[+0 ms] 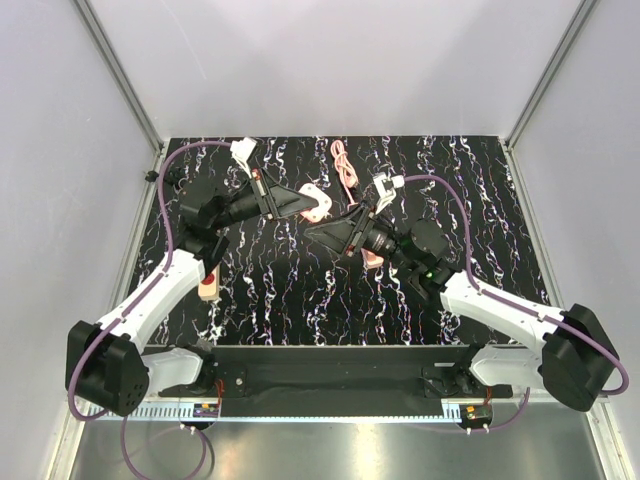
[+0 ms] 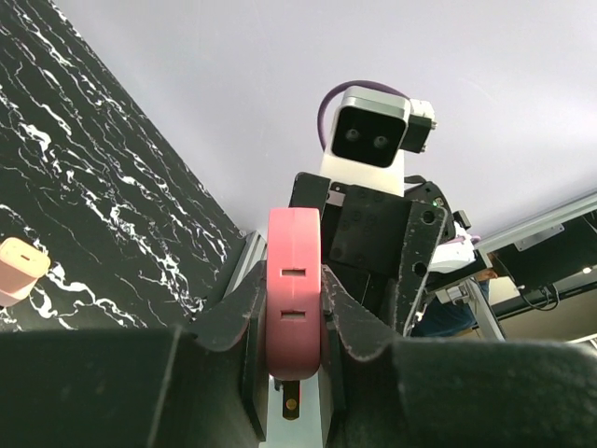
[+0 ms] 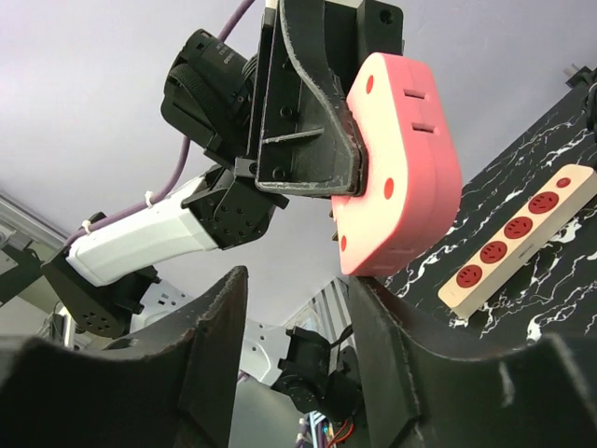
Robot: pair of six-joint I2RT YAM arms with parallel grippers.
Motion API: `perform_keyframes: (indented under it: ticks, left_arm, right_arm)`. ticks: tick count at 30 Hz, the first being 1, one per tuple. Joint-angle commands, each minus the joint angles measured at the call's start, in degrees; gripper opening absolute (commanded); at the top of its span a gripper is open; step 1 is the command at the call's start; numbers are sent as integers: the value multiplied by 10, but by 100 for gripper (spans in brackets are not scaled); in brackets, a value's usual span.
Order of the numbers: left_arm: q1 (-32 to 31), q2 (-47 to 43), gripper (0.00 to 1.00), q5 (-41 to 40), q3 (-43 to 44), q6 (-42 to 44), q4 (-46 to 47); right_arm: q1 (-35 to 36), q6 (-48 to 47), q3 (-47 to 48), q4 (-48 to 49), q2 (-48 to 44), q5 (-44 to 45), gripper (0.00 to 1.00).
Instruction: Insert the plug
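My left gripper [image 1: 300, 205] is shut on a small pink plug adapter [image 1: 316, 204], held above the mat. In the left wrist view the adapter [image 2: 295, 280] stands between the jaws, with two slots facing the camera. The small pale-pink plug [image 2: 19, 269] with an orange-tinted face lies on the mat near the middle. In the top view it [image 1: 372, 259] is partly hidden under the right arm. My right gripper [image 1: 327, 232] is open and empty. In the right wrist view it [image 3: 298, 280] sits just below the held adapter [image 3: 401, 168].
The beige strip with red sockets [image 1: 210, 282] lies on the mat by the left arm and shows in the right wrist view [image 3: 508, 245]. The pink cord [image 1: 345, 165] trails toward the back of the black marbled mat [image 1: 450, 200]. Grey walls enclose the mat.
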Motion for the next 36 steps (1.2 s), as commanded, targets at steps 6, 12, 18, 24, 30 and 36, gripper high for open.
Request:
perform_keyframes:
  ticks: [6, 12, 18, 24, 30, 36]
  left_arm:
    - [-20, -18, 0, 2, 4, -9, 60]
    - [-25, -20, 0, 4, -5, -16, 70]
    - [-25, -20, 0, 7, -3, -25, 74]
    - [-26, -21, 0, 8, -3, -28, 76]
    - [-35, -23, 4, 5, -20, -52, 113]
    - [-30, -22, 62, 66, 42, 91, -50]
  right_arm:
    - [-2, -17, 20, 64, -5, 26, 37]
    - [-1, -26, 7, 74, 0, 56, 43]
    - [-1, -28, -4, 76, -4, 83, 55]
    - [-1, -38, -19, 79, -20, 119, 54]
    - [-3, -47, -10, 81, -9, 101, 23]
    - [-10, -78, -12, 51, -16, 8, 0]
